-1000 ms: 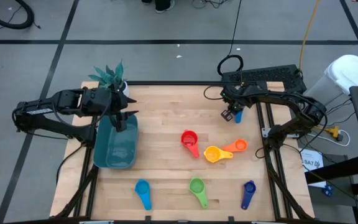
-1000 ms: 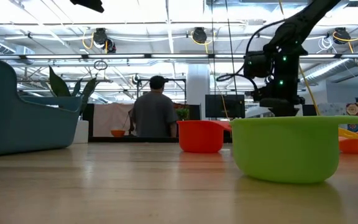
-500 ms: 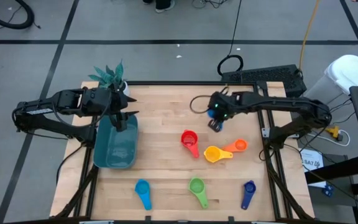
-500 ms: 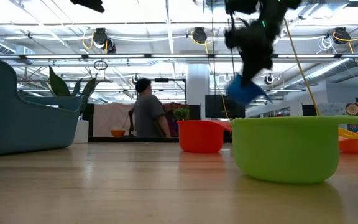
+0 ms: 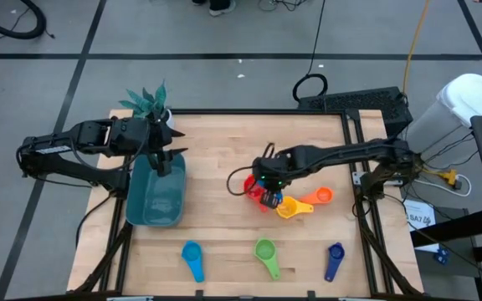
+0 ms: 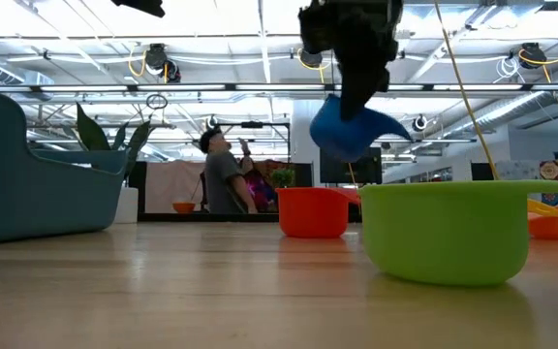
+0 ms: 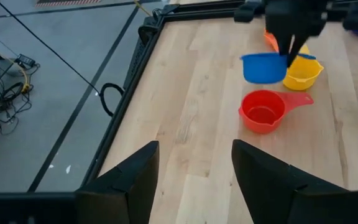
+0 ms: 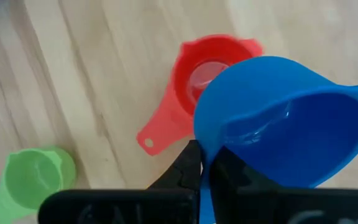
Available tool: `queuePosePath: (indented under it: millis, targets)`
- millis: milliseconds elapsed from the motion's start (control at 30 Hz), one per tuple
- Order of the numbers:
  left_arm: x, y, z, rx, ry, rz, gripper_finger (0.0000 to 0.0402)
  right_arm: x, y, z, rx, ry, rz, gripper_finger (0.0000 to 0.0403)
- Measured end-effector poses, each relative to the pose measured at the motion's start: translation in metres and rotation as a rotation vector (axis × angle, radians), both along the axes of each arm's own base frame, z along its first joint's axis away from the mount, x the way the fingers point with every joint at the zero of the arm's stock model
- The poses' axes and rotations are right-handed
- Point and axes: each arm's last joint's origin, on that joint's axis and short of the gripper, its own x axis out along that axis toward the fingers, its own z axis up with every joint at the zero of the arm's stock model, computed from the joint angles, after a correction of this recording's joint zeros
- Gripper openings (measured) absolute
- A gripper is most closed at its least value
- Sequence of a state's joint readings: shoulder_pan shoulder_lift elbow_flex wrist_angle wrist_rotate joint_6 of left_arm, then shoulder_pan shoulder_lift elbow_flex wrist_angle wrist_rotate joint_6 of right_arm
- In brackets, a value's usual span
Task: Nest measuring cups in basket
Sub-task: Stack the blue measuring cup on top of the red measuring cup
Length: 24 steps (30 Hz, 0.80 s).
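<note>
Item 1, R gripper (image 5: 268,194): mine, up over mid-table, jaws pinched on blue cup (image 8: 278,118) by its handle; bowl hangs in the air above red cup (image 8: 213,68).
Item 2, red cup: on table, directly under my blue cup, handle flat on the wood.
Item 3, yellow cup (image 5: 286,206): just beside red cup, touching orange cup (image 5: 321,196) on its outer side.
Item 4, green cup (image 5: 264,250): near table edge, centre, well apart from the red/yellow group.
Item 5, lt blue cup (image 5: 192,253): same near edge, toward L side.
Item 6, dk blue cup (image 5: 335,253): same near edge, toward R side.
Item 7, basket (image 5: 156,194): L side of table, well apart from all cups; can't tell if a cup lies inside.
Item 8, L gripper (image 5: 162,161): mine, above basket's far end, jaws apart, holding nothing.
Item 9, plant (image 5: 147,102): far L corner, behind basket.
Item 10, person (image 6: 223,177): in the room beyond the table, low view, feet also in high view.
</note>
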<state>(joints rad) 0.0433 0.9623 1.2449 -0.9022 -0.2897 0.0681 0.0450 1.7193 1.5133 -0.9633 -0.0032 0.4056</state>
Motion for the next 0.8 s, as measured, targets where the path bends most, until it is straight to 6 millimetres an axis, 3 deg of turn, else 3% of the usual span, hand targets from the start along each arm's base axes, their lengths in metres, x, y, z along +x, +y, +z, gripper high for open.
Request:
queuePosePath:
  millis: [367,800]
  targets:
    - [0.0,0.0,0.0,0.004,0.0,-0.003,0.0215,0.036,0.012,-0.012,0.011,0.032,0.079,0.0]
    - [0.0,0.0,0.0,0.0,-0.001,0.0,0.0254,0.045,-0.001,-0.026,-0.005,0.095,0.089,0.0]
